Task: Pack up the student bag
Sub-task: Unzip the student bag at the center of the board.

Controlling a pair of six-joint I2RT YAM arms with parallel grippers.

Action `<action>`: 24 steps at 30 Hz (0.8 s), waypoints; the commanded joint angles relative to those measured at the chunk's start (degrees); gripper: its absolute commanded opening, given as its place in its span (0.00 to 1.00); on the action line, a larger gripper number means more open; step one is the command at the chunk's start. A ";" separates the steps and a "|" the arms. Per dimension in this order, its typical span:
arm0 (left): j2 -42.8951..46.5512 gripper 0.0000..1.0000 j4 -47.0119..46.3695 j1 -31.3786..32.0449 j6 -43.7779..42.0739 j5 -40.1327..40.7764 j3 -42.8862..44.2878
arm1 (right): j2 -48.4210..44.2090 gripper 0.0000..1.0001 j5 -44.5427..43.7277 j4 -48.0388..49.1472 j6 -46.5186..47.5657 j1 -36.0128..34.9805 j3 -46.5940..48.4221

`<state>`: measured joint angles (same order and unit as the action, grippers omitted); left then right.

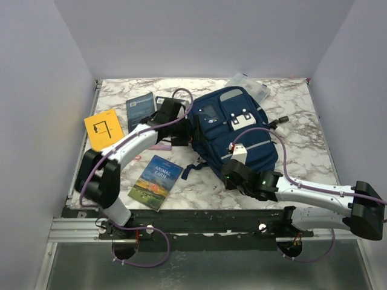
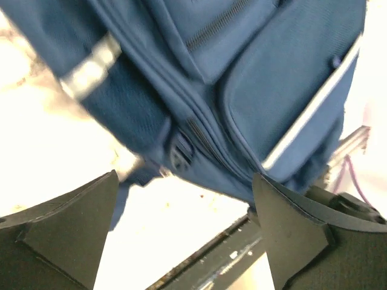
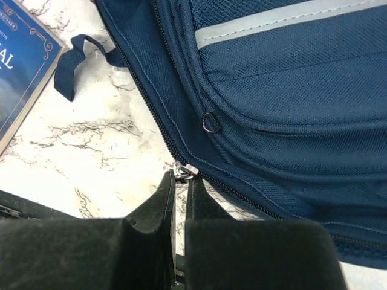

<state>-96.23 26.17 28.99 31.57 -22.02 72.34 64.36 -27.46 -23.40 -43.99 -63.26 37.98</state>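
The student bag [image 1: 236, 130], navy with grey stripes and a white patch, lies flat in the middle of the marble table. It fills the left wrist view [image 2: 242, 90] and the right wrist view [image 3: 290, 103]. My right gripper [image 1: 228, 172] is at the bag's near left edge. Its jaws [image 3: 181, 178] are shut on the small metal zipper pull [image 3: 183, 171] of the side zip. My left gripper [image 1: 180, 134] is at the bag's left side, just off the fabric. It is wide open and empty [image 2: 184, 176].
An "Animal Farm" book [image 1: 155, 181] lies near the front left and shows in the right wrist view [image 3: 18, 78]. A yellow book [image 1: 104, 128] and a dark blue book [image 1: 140, 110] lie at the left. A clear plastic box [image 1: 248, 84] sits behind the bag.
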 commanded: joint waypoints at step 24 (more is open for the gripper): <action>12.99 0.04 -40.44 6.93 24.67 -0.27 -30.49 | 3.03 0.01 5.61 7.73 6.11 -0.04 0.21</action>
<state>-86.08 -11.53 39.59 63.99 -22.68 42.57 66.92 -22.85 -17.12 -37.87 -63.26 37.69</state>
